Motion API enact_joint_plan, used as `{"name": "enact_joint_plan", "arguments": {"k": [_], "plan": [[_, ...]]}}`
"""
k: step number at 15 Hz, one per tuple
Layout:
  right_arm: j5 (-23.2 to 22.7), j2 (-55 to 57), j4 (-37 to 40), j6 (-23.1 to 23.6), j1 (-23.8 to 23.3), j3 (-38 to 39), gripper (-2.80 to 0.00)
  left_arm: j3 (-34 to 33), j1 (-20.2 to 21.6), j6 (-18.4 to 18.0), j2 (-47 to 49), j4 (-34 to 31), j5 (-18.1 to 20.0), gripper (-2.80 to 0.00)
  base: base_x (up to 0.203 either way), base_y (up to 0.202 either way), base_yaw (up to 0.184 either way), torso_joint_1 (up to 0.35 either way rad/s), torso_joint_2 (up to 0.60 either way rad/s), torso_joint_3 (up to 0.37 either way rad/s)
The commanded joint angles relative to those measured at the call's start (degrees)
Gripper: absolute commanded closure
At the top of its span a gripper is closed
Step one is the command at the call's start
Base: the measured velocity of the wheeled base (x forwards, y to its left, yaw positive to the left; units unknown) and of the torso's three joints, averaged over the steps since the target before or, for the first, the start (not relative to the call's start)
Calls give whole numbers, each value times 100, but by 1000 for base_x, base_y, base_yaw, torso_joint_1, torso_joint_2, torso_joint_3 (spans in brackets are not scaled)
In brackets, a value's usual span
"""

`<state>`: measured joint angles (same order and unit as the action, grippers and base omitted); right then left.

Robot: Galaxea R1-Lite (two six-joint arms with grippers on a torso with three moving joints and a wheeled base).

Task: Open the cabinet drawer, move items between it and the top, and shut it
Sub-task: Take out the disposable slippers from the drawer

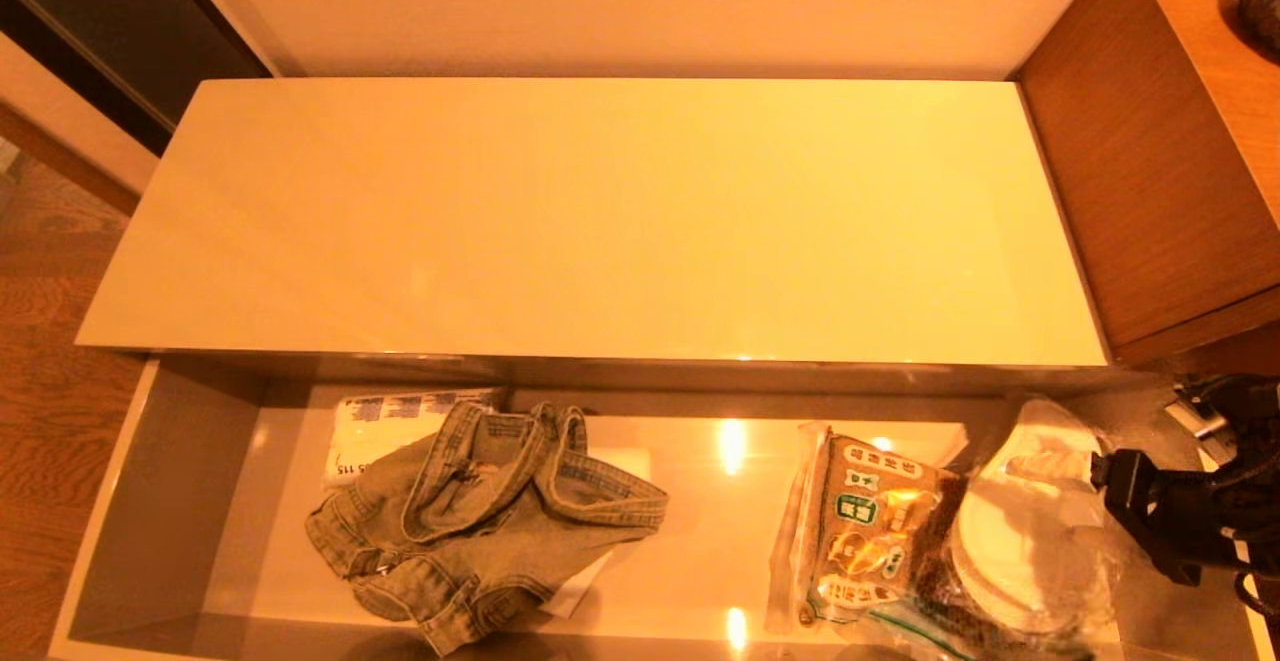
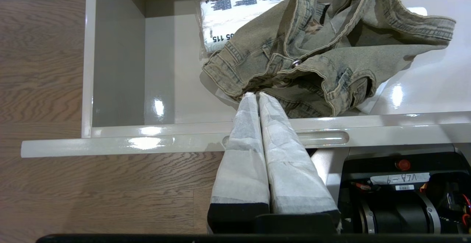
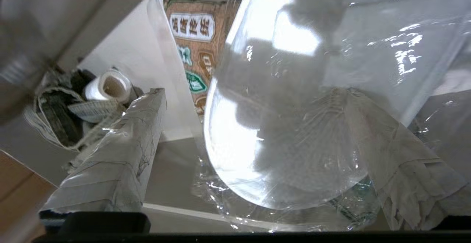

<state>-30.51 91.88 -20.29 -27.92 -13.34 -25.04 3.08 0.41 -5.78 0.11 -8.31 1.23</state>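
Slippers (image 3: 257, 132): nearest our right wrist camera, a flat white pair in clear crinkled wrap, at the right end of the open drawer (image 1: 170, 461), lying partly on a brown printed food bag (image 1: 860, 531).
Handling: we judge them light, soft and slippery; pinch across the soles through the wrap.
Right gripper (image 3: 257, 184): jaws spread wide, one padded finger each side of the pack, not clamped.
Denim garment (image 1: 480, 521): faded grey-green, crumpled, limp, lying left of centre in the drawer over a white tissue pack (image 1: 400, 421).
Left gripper (image 2: 256, 96): jaws together, empty, tips over the drawer's front edge.
Top (image 1: 600, 221): glossy beige, smooth.
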Motion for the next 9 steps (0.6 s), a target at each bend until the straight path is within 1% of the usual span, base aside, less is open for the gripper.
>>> {"name": "enact_joint_plan", "arguments": {"k": [1, 5, 6, 8, 9], "plan": [[-17, 70, -19, -44, -116, -128, -280, -1, 2, -2, -2, -4, 0, 0, 0, 0, 0, 0, 0, 0], [13, 148, -29, -124, -134, -189, -280, -5, 2, -2, -2, -4, 0, 0, 0, 0, 0, 0, 0, 0], [66, 232, -34, -254, -134, -277, -280, -3, 2, -2, -2, -4, 0, 0, 0, 0, 0, 0, 0, 0], [201, 251, -33, -293, -129, -305, -280, -1, 2, -2, -2, -4, 0, 0, 0, 0, 0, 0, 0, 0], [344, 223, -31, -281, -125, -308, -280, -10, 2, -2, -2, -4, 0, 0, 0, 0, 0, 0, 0, 0]]}}
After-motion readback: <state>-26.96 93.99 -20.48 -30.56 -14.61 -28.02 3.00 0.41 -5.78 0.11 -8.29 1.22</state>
